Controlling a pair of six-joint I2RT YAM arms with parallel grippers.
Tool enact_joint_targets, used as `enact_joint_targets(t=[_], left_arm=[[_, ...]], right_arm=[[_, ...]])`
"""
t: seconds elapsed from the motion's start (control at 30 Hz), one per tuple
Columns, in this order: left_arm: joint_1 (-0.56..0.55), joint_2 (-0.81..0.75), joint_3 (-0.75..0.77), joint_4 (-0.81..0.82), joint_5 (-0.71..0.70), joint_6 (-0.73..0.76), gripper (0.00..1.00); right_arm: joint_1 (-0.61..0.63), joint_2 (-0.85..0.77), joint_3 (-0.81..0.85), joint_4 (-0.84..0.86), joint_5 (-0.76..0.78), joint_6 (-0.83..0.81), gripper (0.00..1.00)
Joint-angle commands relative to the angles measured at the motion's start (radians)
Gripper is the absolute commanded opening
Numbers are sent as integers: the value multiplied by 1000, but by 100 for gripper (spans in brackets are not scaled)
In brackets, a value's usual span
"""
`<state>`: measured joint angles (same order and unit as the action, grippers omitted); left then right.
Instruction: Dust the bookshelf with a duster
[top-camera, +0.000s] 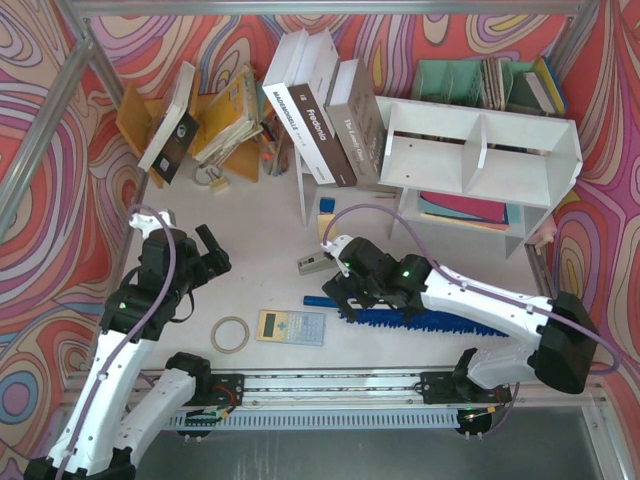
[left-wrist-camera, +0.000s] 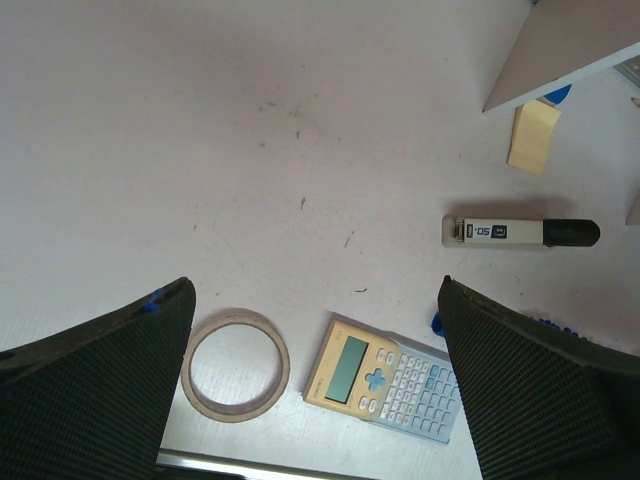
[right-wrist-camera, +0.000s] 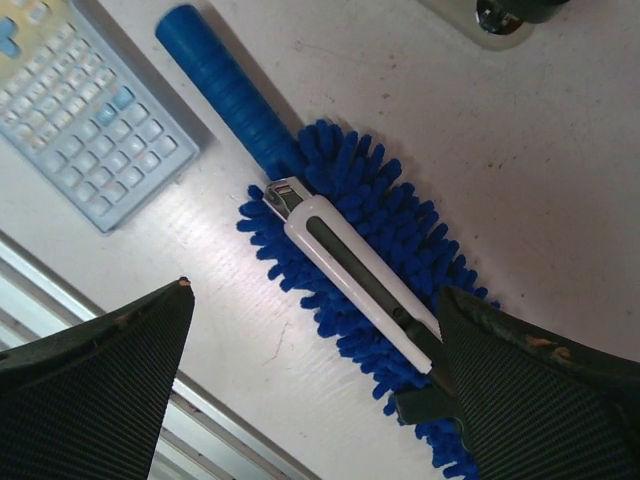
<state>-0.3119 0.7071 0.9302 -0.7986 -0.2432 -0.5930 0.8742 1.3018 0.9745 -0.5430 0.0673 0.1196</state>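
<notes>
Blue and fluffy, the duster (top-camera: 445, 322) lies flat on the counter (top-camera: 260, 215) in front of the bookshelf (top-camera: 478, 155), roughly parallel to its front edge, handle end pointing past the shelf's left side. A white tool lies along the top of the duster's head. The right hand (top-camera: 340, 288) hangs over the head near the handle, fingers spread wide to either side of the fluff and not pinching it; whether they touch it cannot be told. The left hand (top-camera: 208, 250) hangs well to the left of the bookshelf, also spread and holding nothing. A calculator (top-camera: 291, 327) and a tape ring (top-camera: 230, 334) lie farther in front of the bookshelf, off its left end.
</notes>
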Motion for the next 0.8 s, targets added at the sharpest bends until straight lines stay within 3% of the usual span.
enact_joint_targets(t=[0.0,0.2,0.37,0.57,0.77], left_arm=[[-1,-23,-25,4,-2,18,99],[-1,-10,-25,2,2,16,98],[-1,5,-22,-3,5,15,98],[-1,-1,-25,-6,11,7,98],[-1,-6,-27,-9,16,3,99]], right_arm=[[5,47,5,-20,27,-68,95],[4,91,0,-20,20,-112,90],[5,145,0,-3,-39,-140,75],[5,174,-4,10,-30,-150,66],[4,208,-8,15,-20,-150,63]])
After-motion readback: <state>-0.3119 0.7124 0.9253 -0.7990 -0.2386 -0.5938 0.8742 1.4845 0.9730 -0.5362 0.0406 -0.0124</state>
